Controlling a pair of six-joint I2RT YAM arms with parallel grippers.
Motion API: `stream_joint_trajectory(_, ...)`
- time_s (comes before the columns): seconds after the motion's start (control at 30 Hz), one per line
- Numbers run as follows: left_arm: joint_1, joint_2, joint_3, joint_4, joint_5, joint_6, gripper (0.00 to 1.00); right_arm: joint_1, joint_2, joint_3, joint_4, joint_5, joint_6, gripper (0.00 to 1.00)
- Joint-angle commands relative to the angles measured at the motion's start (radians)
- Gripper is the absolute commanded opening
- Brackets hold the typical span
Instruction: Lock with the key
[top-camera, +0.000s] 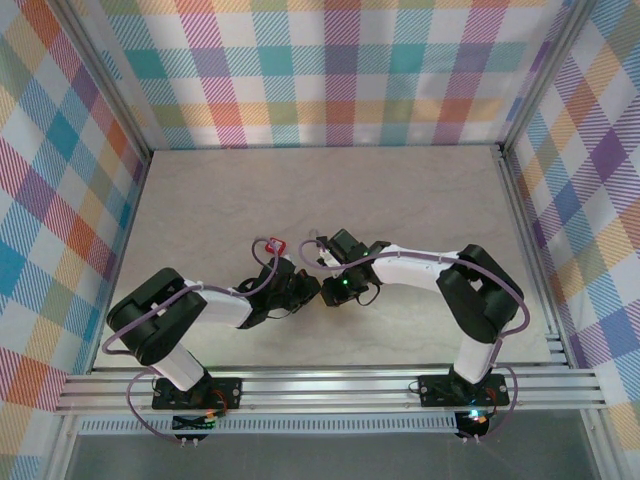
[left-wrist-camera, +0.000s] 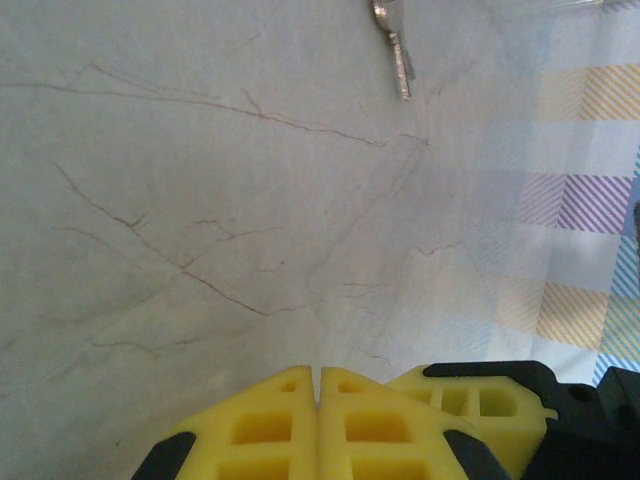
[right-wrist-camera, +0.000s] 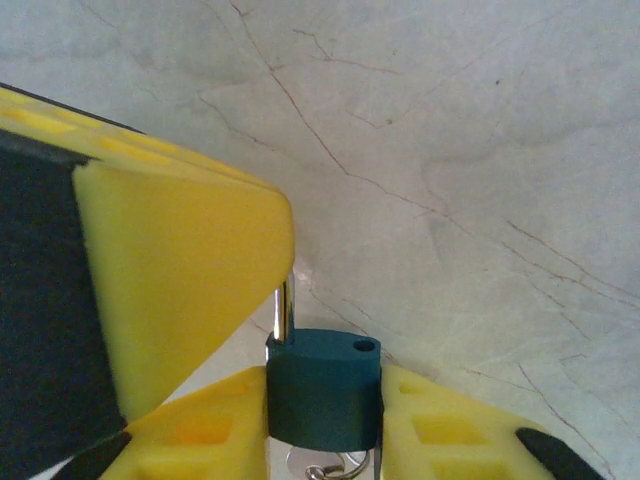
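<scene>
The marble tabletop (top-camera: 400, 190) had both arms meeting near its middle. The left end effector (left-wrist-camera: 318, 410) was closed on nothing, its fingers pressed together. The right end effector (right-wrist-camera: 322, 425) gripped a blue padlock (right-wrist-camera: 322, 385). A small red object (top-camera: 273, 245) sat mid-tabletop. The key (left-wrist-camera: 393, 50) lay flat on the tabletop ahead of the left end effector, well apart from it.

Pale cream desk (top-camera: 200, 200), marbled with thin reddish-brown veins. Walls (top-camera: 330, 70) of plaid in pink, teal, orange, yellow and purple on white. The key (left-wrist-camera: 395, 50) is silver-grey; the padlock (right-wrist-camera: 323, 385) is dark teal with a silvery shackle. The left gripper (left-wrist-camera: 318, 390) and right gripper (right-wrist-camera: 323, 420) have yellow jaws. The arms (top-camera: 400, 268) are white and black. A small object (top-camera: 273, 245) looks red.
</scene>
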Motion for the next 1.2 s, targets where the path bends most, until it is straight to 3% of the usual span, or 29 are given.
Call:
stream_joint_trajectory(0.0,-0.015,-0.056,0.018,-0.037,-0.019,0.054,0.0,-0.01,-0.068,-0.019,0.044,-0.029,-0.003,0.31)
stream_joint_trajectory(0.13,-0.014,-0.104,0.025,-0.091,-0.05,0.084,0.0,-0.017,-0.114,-0.045,0.067,-0.026,-0.006,0.49)
stream_joint_trajectory(0.3,-0.014,-0.143,0.045,-0.139,-0.062,0.116,0.0,-0.028,-0.179,-0.084,0.098,-0.02,-0.006,0.64)
stream_joint_trajectory(0.83,-0.014,-0.231,0.142,-0.254,-0.067,0.164,0.0,-0.044,-0.325,-0.239,0.36,-0.211,0.006,0.59)
stream_joint_trajectory(1.17,-0.015,-0.257,0.136,-0.267,-0.058,0.155,0.0,-0.044,-0.32,-0.248,0.367,-0.156,0.016,0.48)
